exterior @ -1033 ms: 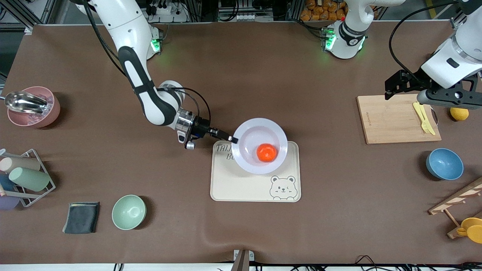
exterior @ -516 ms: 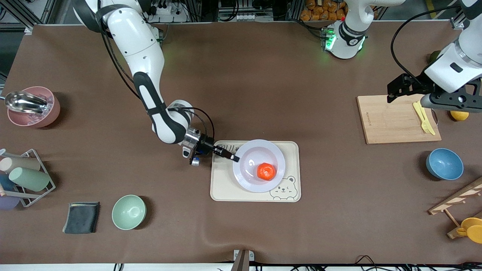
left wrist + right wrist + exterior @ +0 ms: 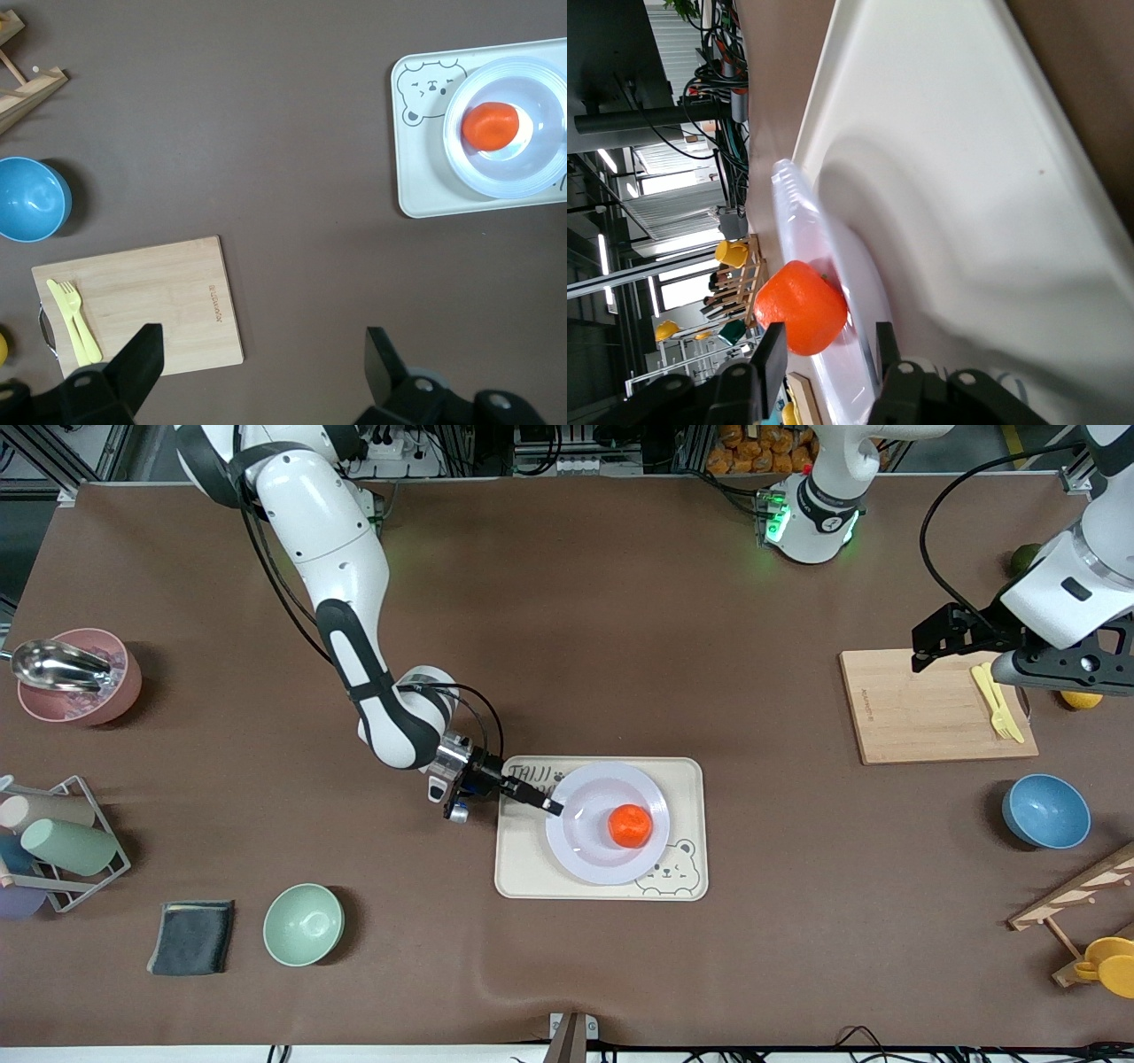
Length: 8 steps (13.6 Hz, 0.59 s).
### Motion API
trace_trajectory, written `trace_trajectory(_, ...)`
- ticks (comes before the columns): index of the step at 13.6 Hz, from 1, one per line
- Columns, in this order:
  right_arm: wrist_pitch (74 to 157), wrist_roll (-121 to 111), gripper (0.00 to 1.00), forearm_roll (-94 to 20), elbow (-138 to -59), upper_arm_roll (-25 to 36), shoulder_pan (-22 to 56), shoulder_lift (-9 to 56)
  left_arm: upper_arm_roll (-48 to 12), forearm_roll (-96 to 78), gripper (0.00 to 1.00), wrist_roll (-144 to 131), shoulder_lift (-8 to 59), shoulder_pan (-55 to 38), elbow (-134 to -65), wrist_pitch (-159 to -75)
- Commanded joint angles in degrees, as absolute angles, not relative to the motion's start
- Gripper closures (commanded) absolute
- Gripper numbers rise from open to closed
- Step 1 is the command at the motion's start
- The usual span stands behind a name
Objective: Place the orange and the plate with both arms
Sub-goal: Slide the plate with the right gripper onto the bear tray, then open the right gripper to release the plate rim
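The plate (image 3: 605, 824) lies on the bear tray (image 3: 532, 872) with the orange (image 3: 630, 825) in it. The right gripper (image 3: 551, 807) straddles the plate's rim, fingers apparently slightly parted. The left gripper (image 3: 261, 359) waits over the cutting board (image 3: 921, 708), fingers spread.
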State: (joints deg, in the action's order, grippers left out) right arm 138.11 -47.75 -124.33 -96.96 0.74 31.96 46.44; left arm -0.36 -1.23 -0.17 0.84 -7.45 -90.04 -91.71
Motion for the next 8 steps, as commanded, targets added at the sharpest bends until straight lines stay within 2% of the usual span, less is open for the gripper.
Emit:
trace_trajectory(1,139.22,-44.49,0.51,-120.51,-95.8,0.26,31.38,46.85,-0.26,-2.11,0.0,-0.18,1.49,-7.47,-88.59,-91.41)
trace_trajectory(8,138.26,-15.87,0.53,-89.26,-95.36,0.35,27.52,44.04,-0.26,-2.11,0.0,-0.17,1.58,-7.38,-88.51,-91.49)
